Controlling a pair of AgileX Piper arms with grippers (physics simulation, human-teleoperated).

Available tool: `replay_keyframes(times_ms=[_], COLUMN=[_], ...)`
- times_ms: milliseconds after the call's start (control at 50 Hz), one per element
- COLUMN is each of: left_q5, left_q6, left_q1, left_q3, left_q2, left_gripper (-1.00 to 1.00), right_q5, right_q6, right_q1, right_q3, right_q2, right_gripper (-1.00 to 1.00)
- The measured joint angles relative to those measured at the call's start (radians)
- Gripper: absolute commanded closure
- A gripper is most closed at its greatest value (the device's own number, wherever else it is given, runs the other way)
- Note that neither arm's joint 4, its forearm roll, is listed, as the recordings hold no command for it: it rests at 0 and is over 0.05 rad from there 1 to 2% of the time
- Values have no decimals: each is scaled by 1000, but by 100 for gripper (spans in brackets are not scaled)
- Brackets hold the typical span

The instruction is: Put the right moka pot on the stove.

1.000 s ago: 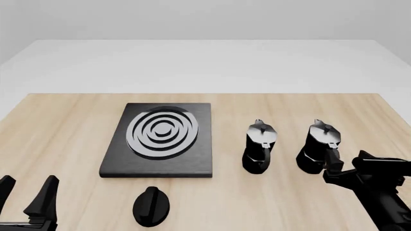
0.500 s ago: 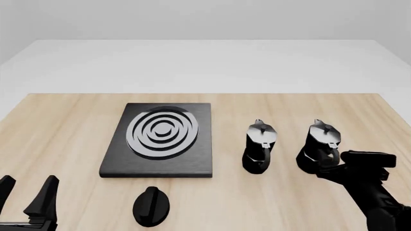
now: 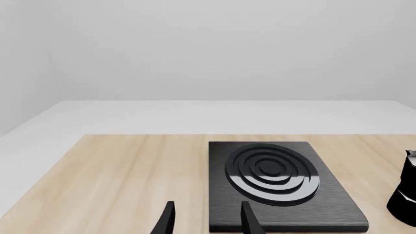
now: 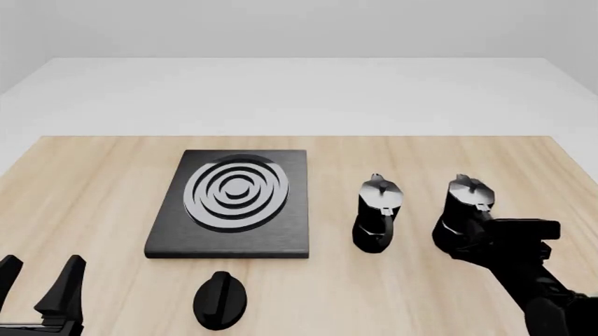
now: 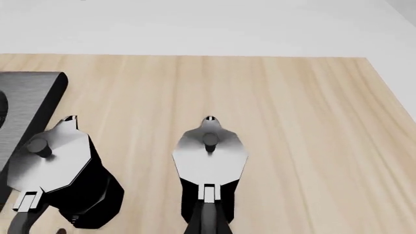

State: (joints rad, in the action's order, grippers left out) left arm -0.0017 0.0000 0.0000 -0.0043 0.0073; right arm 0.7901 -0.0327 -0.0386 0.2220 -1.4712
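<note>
The right moka pot [image 4: 463, 210], black and faceted with a shiny silver lid, stands upright on the table; in the right wrist view it is dead centre [image 5: 209, 156], handle toward the camera. My right gripper [image 4: 478, 234] is close in front of it at the handle. Its fingers blend into the black pot, so its state is unclear. The stove [image 4: 187, 234] is a flat black slab with black rings, lying left of both pots, and shows in the left wrist view [image 3: 331, 209]. My left gripper [image 4: 38, 290] rests open and empty at the near left, its fingers [image 3: 167, 219] apart.
A second, near-identical moka pot [image 4: 377, 213] stands between the stove and the right pot, and also appears in the right wrist view [image 5: 58, 168]. A black round knob [image 4: 220, 299] lies in front of the stove.
My right gripper has moved forward and left, up to the right moka pot's handle. The pot, the stove and the left arm have not moved.
</note>
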Motion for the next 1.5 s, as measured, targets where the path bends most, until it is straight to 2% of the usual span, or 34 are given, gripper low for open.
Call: replay_keyframes(times_ms=[360,560,820,980,1140,1300,1500], left_q5=[0,0,0,0,0,0,0], left_q6=[0,0,0,0,0,0,0], left_q1=[0,0,0,0,0,0,0], left_q3=[0,0,0,0,0,0,0], left_q2=[0,0,0,0,0,0,0], left_gripper=[-100,-100,-100,-100,-100,-100,-100], right_q5=[-372,-602,-804,-865,-884,-867,-801], right_q6=[-48,-58,-71,-75,-71,-62,-52], right_q1=[57,89,165,213,263,308,363], right_q3=[17,80,193,258,311,349,389], right_q2=[446,665,818,844,834,796,705], right_gripper=[100,100,100,100,100,100,100])
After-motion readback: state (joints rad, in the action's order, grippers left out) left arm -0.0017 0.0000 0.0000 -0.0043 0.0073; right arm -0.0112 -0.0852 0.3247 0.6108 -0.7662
